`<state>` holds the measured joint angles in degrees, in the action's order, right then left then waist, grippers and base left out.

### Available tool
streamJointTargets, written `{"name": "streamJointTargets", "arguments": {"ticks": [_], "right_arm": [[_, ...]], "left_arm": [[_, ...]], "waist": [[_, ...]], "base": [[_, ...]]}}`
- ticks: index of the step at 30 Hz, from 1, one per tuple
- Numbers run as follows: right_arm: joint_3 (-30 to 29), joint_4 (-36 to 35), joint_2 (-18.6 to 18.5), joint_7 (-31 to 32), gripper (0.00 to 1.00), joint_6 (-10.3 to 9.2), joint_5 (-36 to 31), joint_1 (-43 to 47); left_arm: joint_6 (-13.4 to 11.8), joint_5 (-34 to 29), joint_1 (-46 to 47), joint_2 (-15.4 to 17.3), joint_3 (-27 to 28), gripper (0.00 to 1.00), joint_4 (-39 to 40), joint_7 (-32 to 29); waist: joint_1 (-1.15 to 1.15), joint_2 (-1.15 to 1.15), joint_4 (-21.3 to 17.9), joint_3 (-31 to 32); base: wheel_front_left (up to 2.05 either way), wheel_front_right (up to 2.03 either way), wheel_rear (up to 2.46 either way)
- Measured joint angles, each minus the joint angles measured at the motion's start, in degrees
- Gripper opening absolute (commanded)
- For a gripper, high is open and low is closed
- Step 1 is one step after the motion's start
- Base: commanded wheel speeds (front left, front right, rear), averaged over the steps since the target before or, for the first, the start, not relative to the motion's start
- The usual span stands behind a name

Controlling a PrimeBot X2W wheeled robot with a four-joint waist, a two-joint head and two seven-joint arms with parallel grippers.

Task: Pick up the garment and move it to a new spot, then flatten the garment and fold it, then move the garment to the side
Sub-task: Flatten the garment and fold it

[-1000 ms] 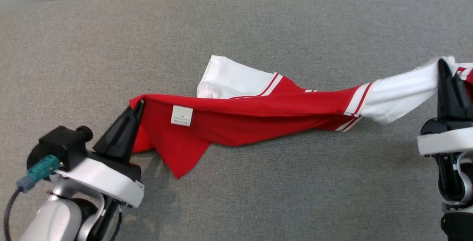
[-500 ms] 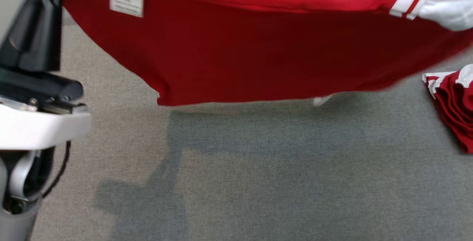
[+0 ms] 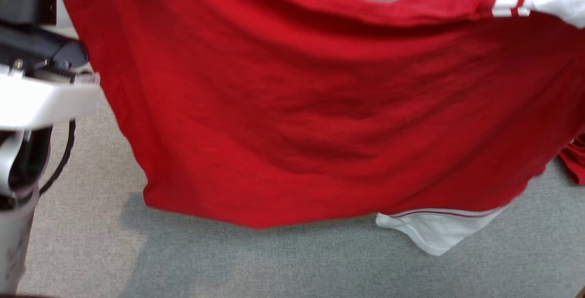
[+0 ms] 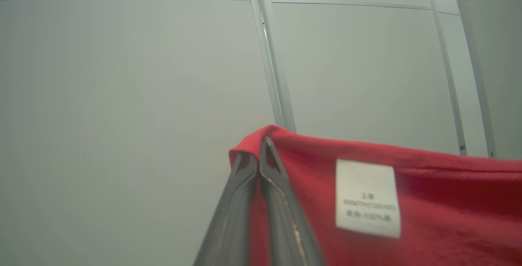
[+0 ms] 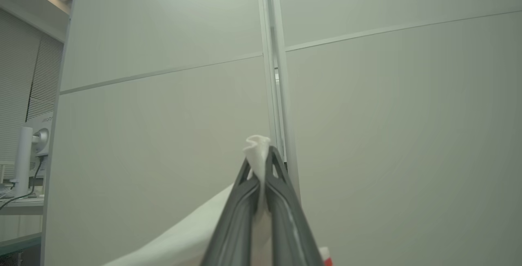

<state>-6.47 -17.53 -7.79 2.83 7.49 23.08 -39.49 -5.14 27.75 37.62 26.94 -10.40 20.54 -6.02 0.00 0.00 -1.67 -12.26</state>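
The garment [image 3: 311,106], a red shirt with white striped sleeves, hangs spread in the air above the grey table [image 3: 297,261]. One white sleeve [image 3: 434,231] dangles at its lower edge. In the left wrist view my left gripper [image 4: 255,151] is shut on the garment's [image 4: 428,217] red corner beside the white label [image 4: 367,198]. The left wrist body [image 3: 41,92] sits at the head view's left edge. My right gripper [image 5: 259,164] is shut on a pinch of the white sleeve cloth [image 5: 256,145], which trails down to the left.
Another red cloth [image 3: 575,163] lies on the table at the right edge, partly hidden by the hanging shirt. Pale wall panels with a vertical seam [image 4: 269,54] stand behind. A white monitor stand [image 5: 24,151] sits on a desk far left in the right wrist view.
Both grippers have lifted the garment off the table and held it up. It has unfurled from a bunched strip into a wide hanging sheet. The head view has shifted.
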Motion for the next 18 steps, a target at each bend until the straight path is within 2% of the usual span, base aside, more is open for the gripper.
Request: {"name": "streamJointTargets", "arguments": {"ticks": [5,10,18], "right_arm": [[1.6,10.5,-1.8,-1.1,0.00,0.00,1.4,-5.7],[4.6,24.6,-3.1,-3.6,0.00,0.00,1.9,-17.8],[9.4,50.7,-2.6,-9.5,0.00,0.00,4.9,-37.3]], "left_arm": [[3.9,1.5,8.4,-1.9,-2.1,0.00,-11.4,1.8],[7.5,1.1,20.3,-4.5,-4.6,0.00,-27.8,4.0],[10.2,-0.3,36.8,-7.6,-7.3,0.00,-55.8,6.8]], "waist": [[0.00,0.00,0.4,-2.5],[0.00,0.00,0.9,-5.8],[0.00,0.00,1.6,-9.7]], "base": [[0.00,0.00,0.00],[0.00,0.00,0.00],[0.00,0.00,0.00]]}}
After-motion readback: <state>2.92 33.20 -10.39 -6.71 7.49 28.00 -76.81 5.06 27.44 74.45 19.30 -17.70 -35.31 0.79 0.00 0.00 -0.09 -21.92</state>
